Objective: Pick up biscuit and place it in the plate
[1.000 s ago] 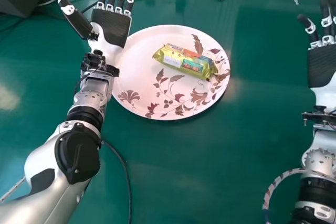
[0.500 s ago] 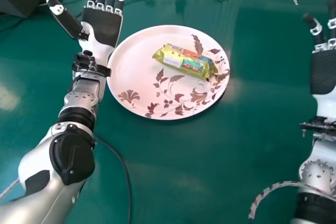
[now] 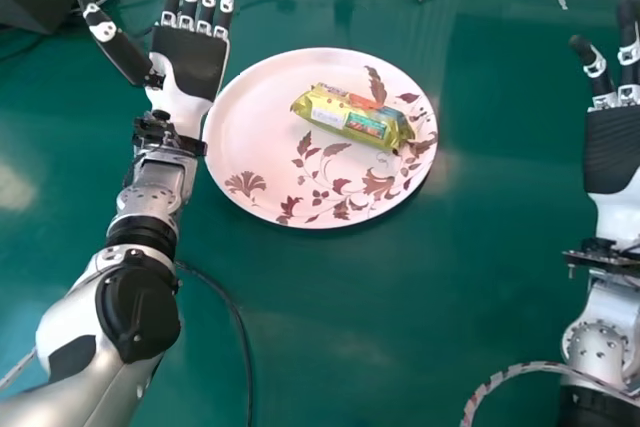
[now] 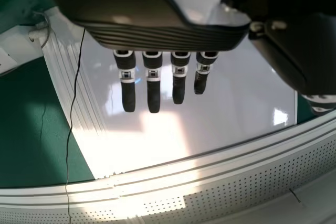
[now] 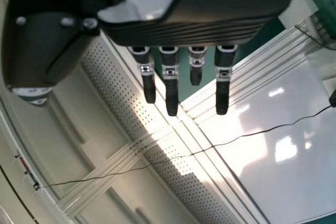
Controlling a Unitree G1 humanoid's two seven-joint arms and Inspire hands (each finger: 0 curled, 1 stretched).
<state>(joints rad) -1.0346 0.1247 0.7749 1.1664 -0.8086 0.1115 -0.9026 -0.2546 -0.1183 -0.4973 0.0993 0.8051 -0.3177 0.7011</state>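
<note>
Looks like your left hand (image 3: 189, 55) has drifted outward from the plate (image 3: 262, 125) since the earlier frames, and your right hand (image 3: 613, 150) has pulled back a little toward you. Both are spread, fingers straight, thumbs out to the side, nothing pinched. Your biscuit (image 3: 352, 117) is on the plate, in its yellow-green wrapper, lying at a slant over the leafy pattern. Left hand's near the plate's left side, right one's well apart from it, over the green table (image 3: 340, 327).
</note>
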